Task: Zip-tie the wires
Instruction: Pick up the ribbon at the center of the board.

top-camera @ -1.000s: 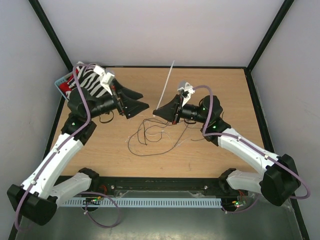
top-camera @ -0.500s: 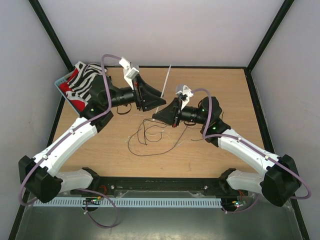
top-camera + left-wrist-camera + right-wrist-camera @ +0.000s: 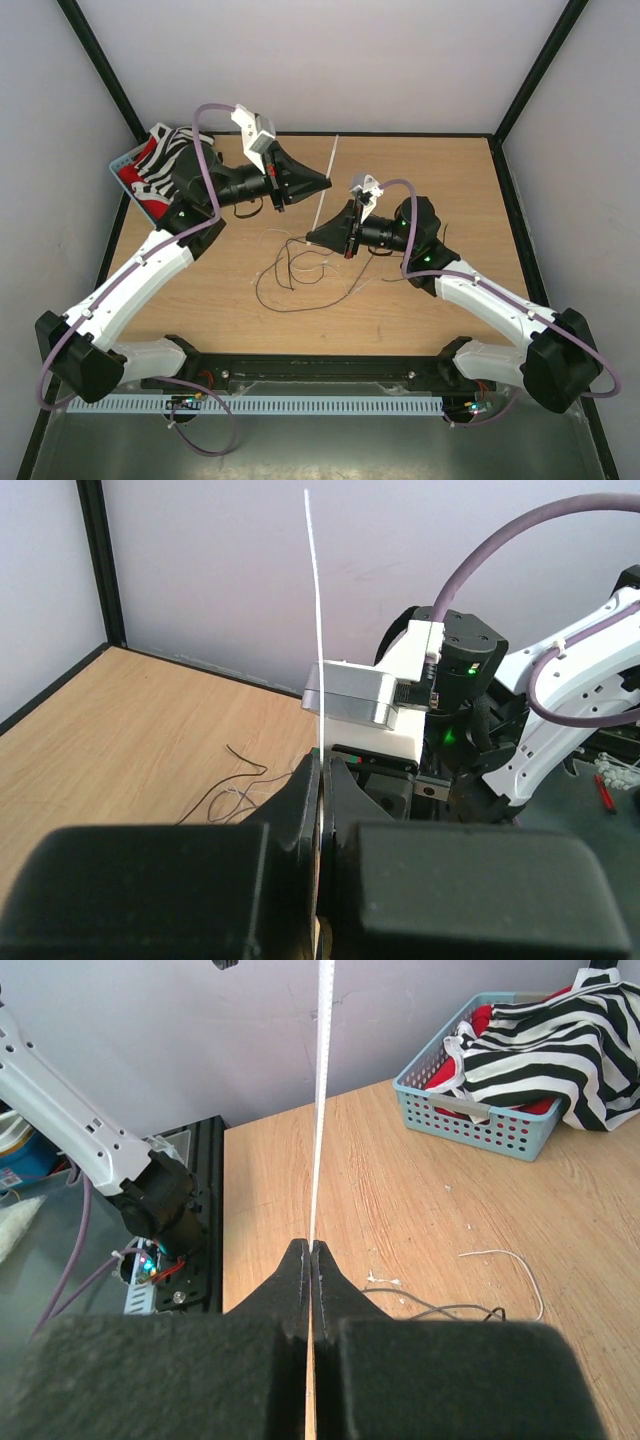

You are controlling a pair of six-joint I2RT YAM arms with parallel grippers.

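A long white zip tie [image 3: 333, 155] is held above the table between both grippers. My right gripper [image 3: 311, 237] is shut on its lower end, and the strip rises straight out of the closed jaws [image 3: 319, 1080]. My left gripper [image 3: 327, 182] is shut on the strip higher up; in the left wrist view the zip tie [image 3: 317, 600] stands up from between the closed fingers [image 3: 322, 763]. The wires [image 3: 297, 270], thin dark strands with a few pale ones, lie loose on the wooden table below the right gripper [image 3: 311, 1247]. Parts of the wires [image 3: 450, 1309] [image 3: 236, 783] show in both wrist views.
A light blue basket [image 3: 124, 163] holding a black-and-white striped cloth [image 3: 175, 160] stands at the table's far left corner, also seen in the right wrist view [image 3: 470, 1120]. Black frame posts and pale walls enclose the table [image 3: 450, 180].
My left arm swung from beside the basket toward the middle and closed its jaws on the zip tie. The right gripper kept holding the zip tie, shifting only slightly.
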